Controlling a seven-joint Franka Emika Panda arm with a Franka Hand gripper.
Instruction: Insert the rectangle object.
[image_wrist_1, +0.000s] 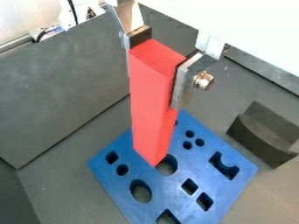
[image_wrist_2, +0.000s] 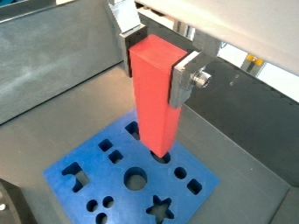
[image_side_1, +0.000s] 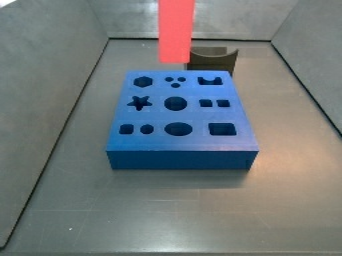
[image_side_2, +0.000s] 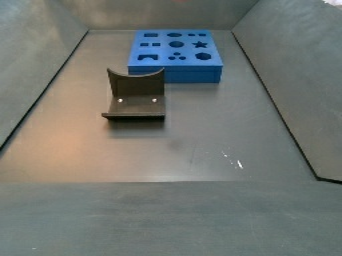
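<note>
With the gripper (image_wrist_1: 158, 61) clamped on the upright rectangle object (image_wrist_1: 152, 101) above the blue block (image_side_1: 181, 120) near the bench's far edge, alignment over the rectangular hole comes next

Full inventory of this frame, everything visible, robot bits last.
Long red-orange rectangular bar: 1, red-orange, upright between the gripper fingers, lower end over the blue block.
Flat blue block with shaped holes: 1, blue, on the grey floor in both side views.
Small dark grey block with a curved notch: 1, dark grey, on the floor beside the blue block.
Enclosure walls: grey, around the floor.
Gripper: 1, silver fingers with dark pads, above the blue block, shut on the bar.
</note>
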